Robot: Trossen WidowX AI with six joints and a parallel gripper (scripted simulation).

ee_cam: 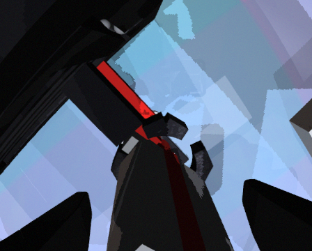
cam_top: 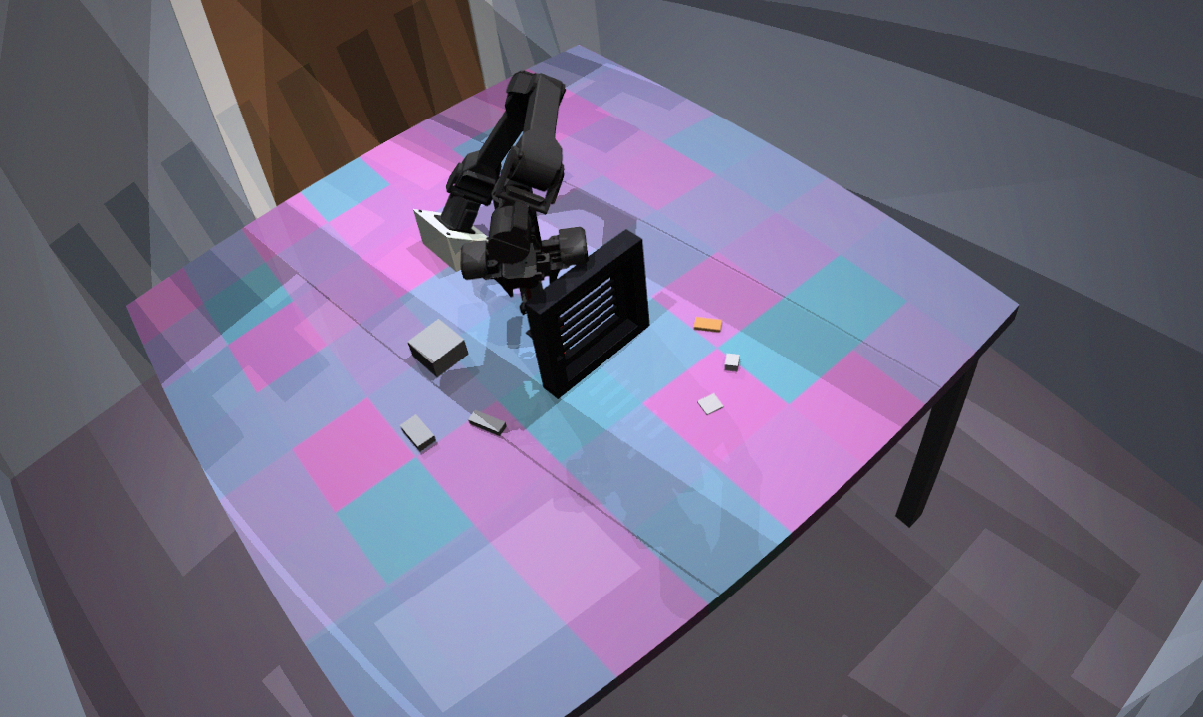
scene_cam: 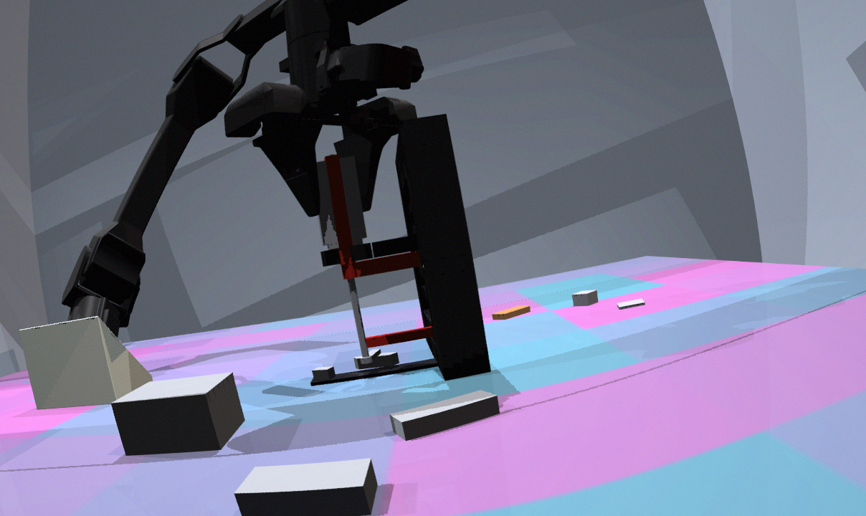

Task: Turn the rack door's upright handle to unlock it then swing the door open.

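The end effector (cam_top: pixel 523 287) (scene_cam: pixel 340 211) (ee_cam: pixel 167 198) is open and grips nothing, its fingers apart on either side of the handle (scene_cam: pixel 343 205) (ee_cam: pixel 145 202), which stands upright left of centre in the exterior view. It looks stiff and slim, so I would take it by the grey side plates, squarely, low enough for an even squeeze. Turning it should need a steady wrist more than force; a crooked hold might slip. Red arms (scene_cam: pixel 384 264) (ee_cam: pixel 125 88) run from the handle assembly towards the black frame (cam_top: pixel 543 357) (scene_cam: pixel 445 256) (ee_cam: pixel 58 42), near enough to crowd one finger. I cannot tell the door's angle or whether the lock is released. Below, the rod (scene_cam: pixel 358 314) drops to low fittings on the desk (cam_top: pixel 409 517) (scene_cam: pixel 616 411) (ee_cam: pixel 232 52). The big block (cam_top: pixel 438 343) (scene_cam: pixel 173 411), lower left in the exterior view, could hinder a wide sweep; the orange piece (cam_top: pixel 707 324) (scene_cam: pixel 511 313), right of the frame, looks out of the way.
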